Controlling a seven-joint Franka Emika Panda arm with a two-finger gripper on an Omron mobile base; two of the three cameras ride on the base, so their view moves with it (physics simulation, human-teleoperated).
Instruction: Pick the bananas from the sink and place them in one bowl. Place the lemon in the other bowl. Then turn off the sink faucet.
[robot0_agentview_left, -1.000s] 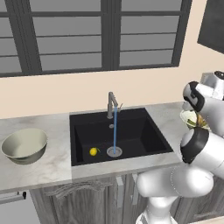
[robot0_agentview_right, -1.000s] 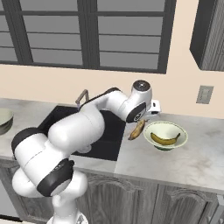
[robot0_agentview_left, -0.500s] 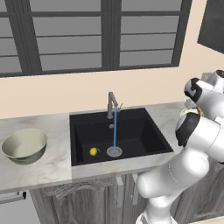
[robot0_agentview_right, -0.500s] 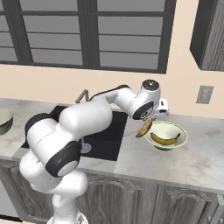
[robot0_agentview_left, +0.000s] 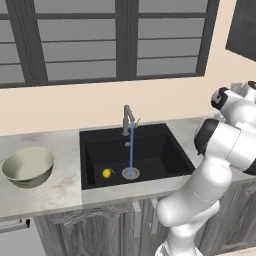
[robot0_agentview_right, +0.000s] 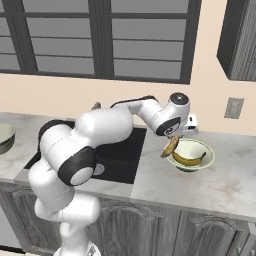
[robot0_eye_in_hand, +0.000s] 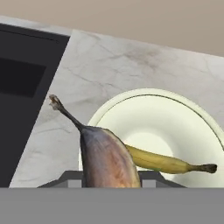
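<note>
Marble worktop (robot0_agentview_right: 220, 175), pale and veined, runs under a dark-framed window (robot0_agentview_left: 120, 40); a black sink (robot0_agentview_left: 150, 150) is set into it. Water streams from the faucet (robot0_agentview_left: 128, 119) onto the drain, and the lemon (robot0_agentview_left: 106, 173) lies near the sink's front left corner. A grey-beige bowl (robot0_agentview_left: 28, 166) stands at the worktop's left end. Right of the sink, the pale bowl (robot0_agentview_right: 191, 154) holds one banana (robot0_eye_in_hand: 168, 162). The gripper (robot0_agentview_right: 176, 137) pinches a second banana (robot0_eye_in_hand: 107, 158) (browner) over that bowl's left rim.
</note>
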